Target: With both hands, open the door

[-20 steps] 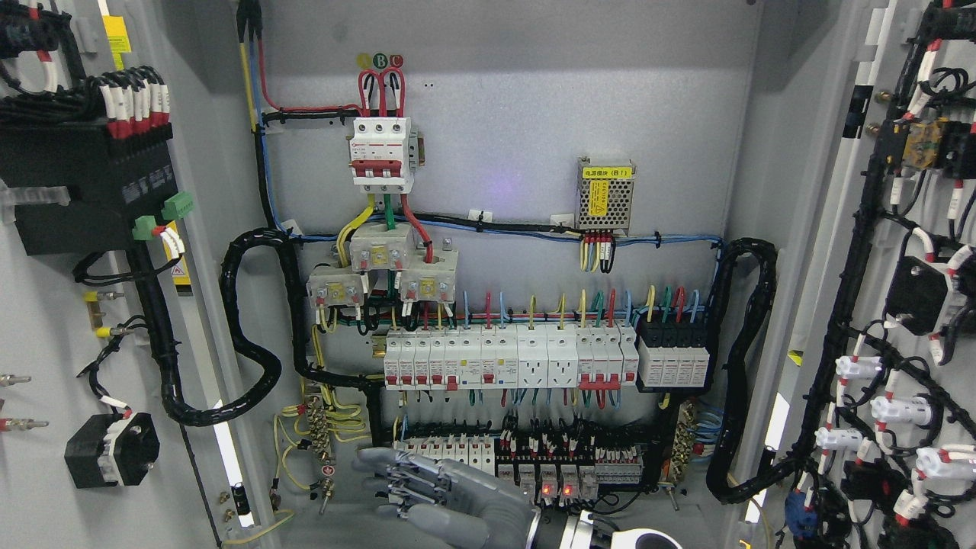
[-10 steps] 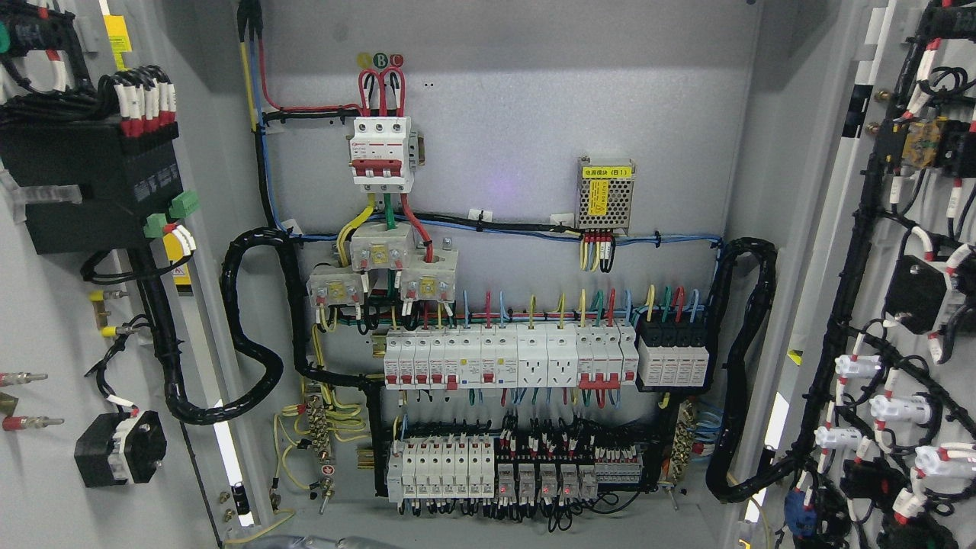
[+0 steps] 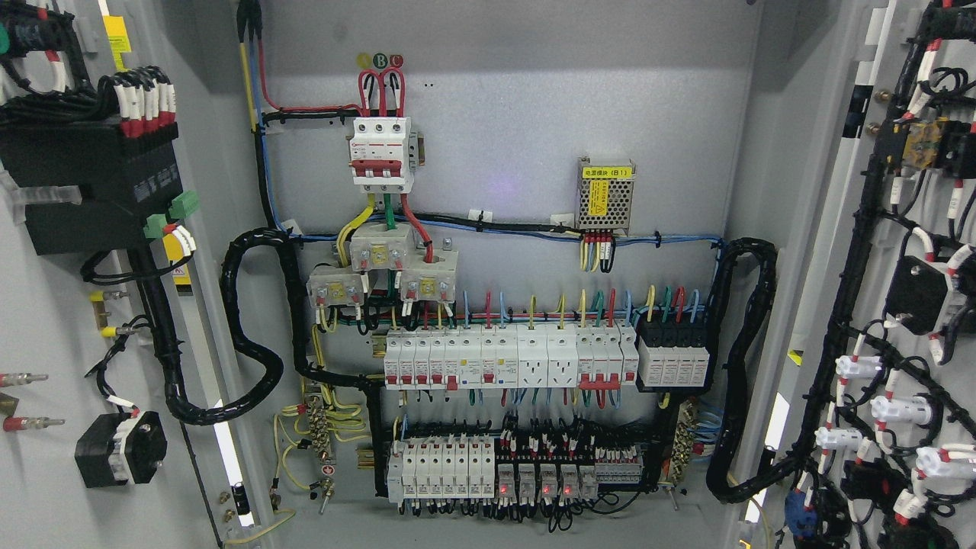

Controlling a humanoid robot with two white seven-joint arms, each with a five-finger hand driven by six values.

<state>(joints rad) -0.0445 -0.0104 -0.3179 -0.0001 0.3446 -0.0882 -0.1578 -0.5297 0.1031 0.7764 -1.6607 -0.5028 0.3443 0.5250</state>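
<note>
The grey electrical cabinet stands with both doors swung wide. The left door shows its inner face at the picture's left, carrying a black box and wiring. The right door fills the right edge, with black cable looms and white connectors. Between them the back panel is in full sight, with a red-and-white main breaker, a row of white breakers and a lower relay row. Neither of my hands nor any arm shows anywhere in the head view.
Thick black corrugated conduits loop at both sides of the panel, left and right. A small metal power supply with a yellow label sits at the upper right of the panel. The cabinet floor runs along the bottom.
A second ago my right hand reached in at the bottom in front of the relay row; it has dropped out of view. The left door swung slightly back inward and now rests still.
</note>
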